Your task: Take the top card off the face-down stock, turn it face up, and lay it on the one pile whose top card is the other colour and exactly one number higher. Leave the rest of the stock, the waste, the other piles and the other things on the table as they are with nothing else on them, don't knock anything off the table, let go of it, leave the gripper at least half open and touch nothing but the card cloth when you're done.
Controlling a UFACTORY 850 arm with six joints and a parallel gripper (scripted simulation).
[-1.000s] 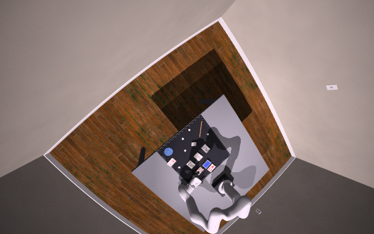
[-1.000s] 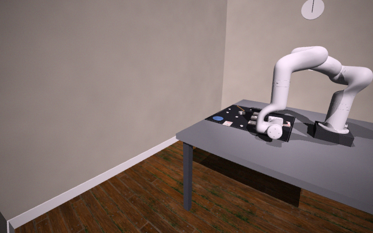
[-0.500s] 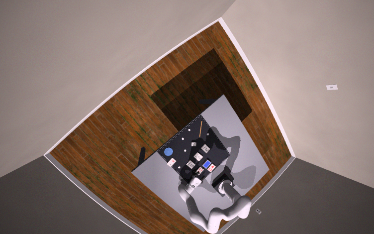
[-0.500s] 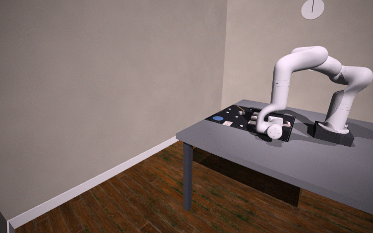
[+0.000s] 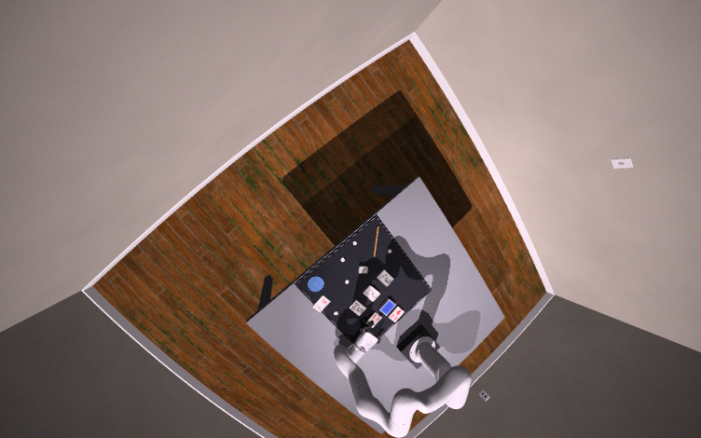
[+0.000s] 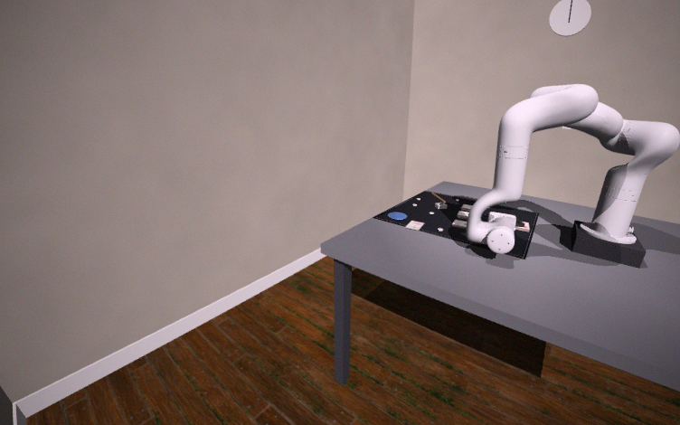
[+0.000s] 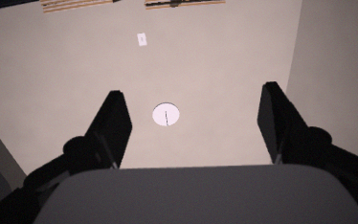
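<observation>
Beige wall [image 7: 215,72] and its round clock [image 7: 166,115] show between the empty, wide-spread pincer [image 7: 193,126].

A smooth white arm [image 6: 511,145] of rounded tubular links, faint seam lines ringing its segments, rises from a black box-shaped pedestal [image 6: 637,254]. A flat round cap [image 6: 501,240] closes the wrist joint. The gripper [image 7: 191,120] has two dark, blade-like fingers on rounded black knuckles, behind a grey housing.
</observation>
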